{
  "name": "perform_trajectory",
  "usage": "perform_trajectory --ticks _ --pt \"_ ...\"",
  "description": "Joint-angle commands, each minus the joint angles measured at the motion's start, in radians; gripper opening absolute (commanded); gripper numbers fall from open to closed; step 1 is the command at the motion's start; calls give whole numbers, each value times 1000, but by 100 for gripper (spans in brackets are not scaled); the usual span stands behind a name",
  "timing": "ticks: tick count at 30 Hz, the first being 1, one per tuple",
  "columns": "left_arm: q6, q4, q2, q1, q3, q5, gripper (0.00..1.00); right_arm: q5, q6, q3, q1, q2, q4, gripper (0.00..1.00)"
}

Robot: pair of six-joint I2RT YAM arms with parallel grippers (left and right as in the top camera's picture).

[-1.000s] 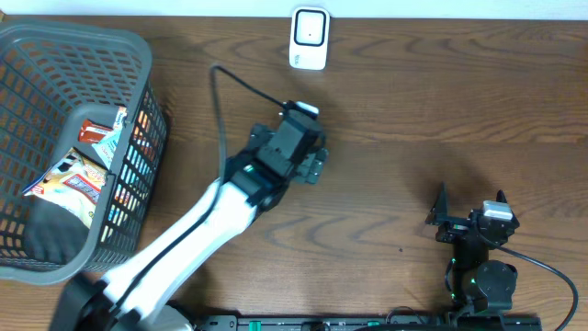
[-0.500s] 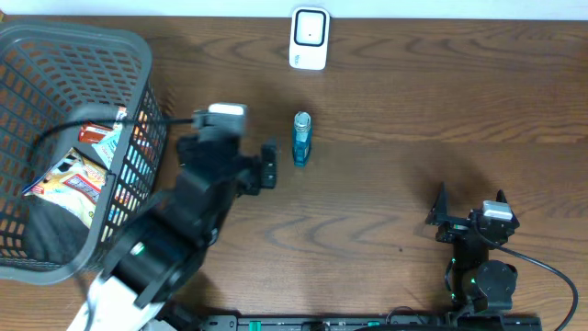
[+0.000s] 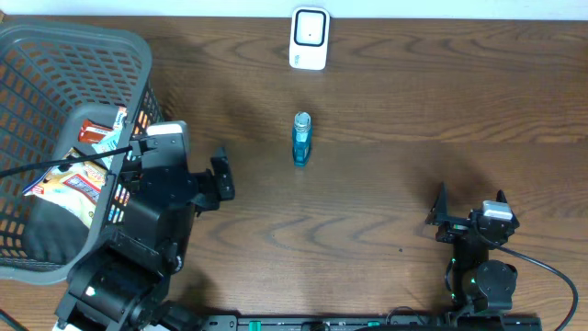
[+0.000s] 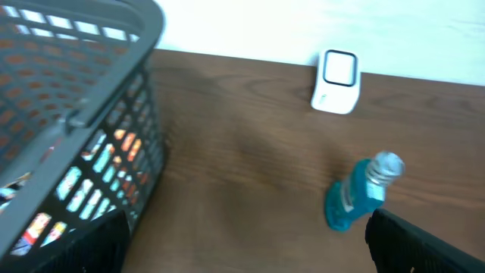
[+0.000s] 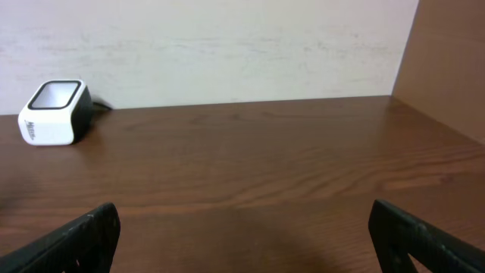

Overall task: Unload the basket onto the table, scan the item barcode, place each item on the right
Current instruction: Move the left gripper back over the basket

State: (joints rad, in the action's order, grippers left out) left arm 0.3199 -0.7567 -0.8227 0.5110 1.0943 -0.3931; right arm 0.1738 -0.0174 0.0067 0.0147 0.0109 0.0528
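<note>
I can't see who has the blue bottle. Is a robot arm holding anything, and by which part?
Nothing is held. The left jaws and right jaws stand open and empty; the blue bottle stands on the table, touching neither.

This looks like a mock shop checkout staged on a robotics test bench, not a real store. A grey mesh shopping basket (image 3: 73, 35) stands at the left edge of the table (image 3: 441, 119), holding packaged snacks (image 3: 73, 176). A small white barcode scanner (image 3: 310, 39) sits at the middle of the far edge, and a blue bottle (image 3: 301, 138) stands near it. A left arm (image 3: 147, 239) and a right arm (image 3: 482, 276) rise from the near edge, and a bare white wall (image 5: 227, 45) backs the wood-grain top.
</note>
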Motion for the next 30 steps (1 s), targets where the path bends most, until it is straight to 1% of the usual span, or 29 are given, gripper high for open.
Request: perform_trajectory --ticks 1,11,19,27,30 --pt "37 -19 1 -69 5 -31 98 -1 8 -1 -8 -5 3 99" --pt "94 -119 1 -227 5 -31 98 0 8 -1 -8 -5 3 99" --pt "98 -137 1 -276 5 -31 98 -1 8 -1 -8 -5 3 99" --pt "167 -175 1 -346 5 -31 98 -1 8 -1 -8 -5 3 99" --pt "172 -185 1 -366 5 -31 98 -1 8 -1 -8 -5 3 99"
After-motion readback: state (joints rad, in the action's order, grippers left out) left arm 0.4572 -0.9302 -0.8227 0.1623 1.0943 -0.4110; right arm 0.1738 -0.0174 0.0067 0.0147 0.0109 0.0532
